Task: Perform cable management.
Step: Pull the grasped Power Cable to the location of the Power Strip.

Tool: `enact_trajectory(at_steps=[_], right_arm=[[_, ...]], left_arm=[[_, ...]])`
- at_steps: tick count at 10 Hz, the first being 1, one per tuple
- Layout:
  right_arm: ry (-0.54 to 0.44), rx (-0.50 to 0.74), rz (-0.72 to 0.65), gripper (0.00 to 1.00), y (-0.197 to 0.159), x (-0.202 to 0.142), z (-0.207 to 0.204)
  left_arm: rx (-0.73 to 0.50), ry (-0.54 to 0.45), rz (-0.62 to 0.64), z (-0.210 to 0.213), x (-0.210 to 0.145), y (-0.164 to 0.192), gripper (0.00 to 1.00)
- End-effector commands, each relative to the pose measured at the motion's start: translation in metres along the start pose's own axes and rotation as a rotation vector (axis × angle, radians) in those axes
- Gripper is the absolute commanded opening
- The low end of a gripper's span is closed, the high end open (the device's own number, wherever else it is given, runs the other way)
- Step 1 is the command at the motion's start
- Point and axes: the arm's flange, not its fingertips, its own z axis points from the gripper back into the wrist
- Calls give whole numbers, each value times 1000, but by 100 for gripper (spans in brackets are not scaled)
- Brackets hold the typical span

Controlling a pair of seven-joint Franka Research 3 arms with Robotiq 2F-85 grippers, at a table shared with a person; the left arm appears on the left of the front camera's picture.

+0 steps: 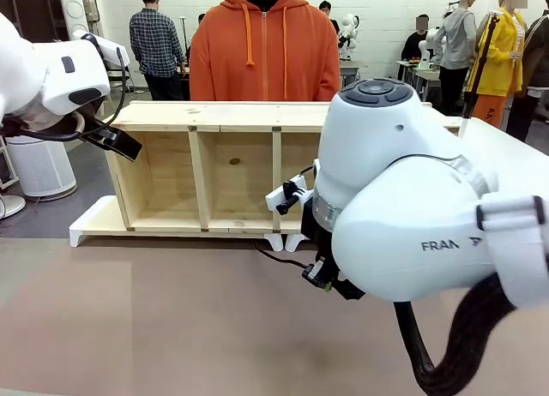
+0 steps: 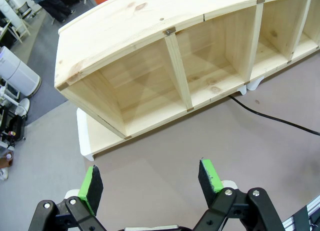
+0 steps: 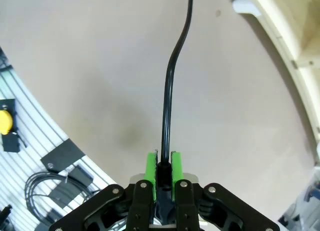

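My right hand (image 3: 163,166) is pinched narrow on the cable (image 3: 170,86), with the green pads (image 3: 150,168) pressed to either side of the black cord. From that grip the cable runs away from me over the bare brown table (image 3: 75,66), bending slightly. It heads toward the near edge of the wooden shelf (image 3: 295,51), by a white foot (image 3: 240,1) under its base.

My left hand (image 2: 152,183) hangs wide open over the table at the left end of the shelf, and it holds nothing. From there I see another stretch of the same cable coming out near a white foot at the shelf's near edge. It lies flat on the table and trails off to the right.

The shelf lies long across the table with its open compartments facing me, and I can see nothing inside them. It rests on a white base (image 1: 90,220) that sticks out at the left end.

My right arm (image 1: 403,216) bulks in front of the shelf's right part and hides it from the front. Its thick ribbed hose (image 1: 455,345) droops below it.

A person in an orange hoodie (image 1: 264,53) stands just beyond the shelf at the far side. A white floor unit (image 1: 39,165) stands off the table to the left.
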Motion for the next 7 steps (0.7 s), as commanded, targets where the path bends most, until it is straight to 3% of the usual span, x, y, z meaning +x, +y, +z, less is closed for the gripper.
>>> enact_trajectory(at_steps=[1,7], right_arm=[[-10,-8,-92,15,-3,-25,6],[-90,-23,-325,15,-44,-93,24]], left_arm=[[2,-12,-2,-1,1,-1,100],[2,-12,-2,-1,1,-1,100]])
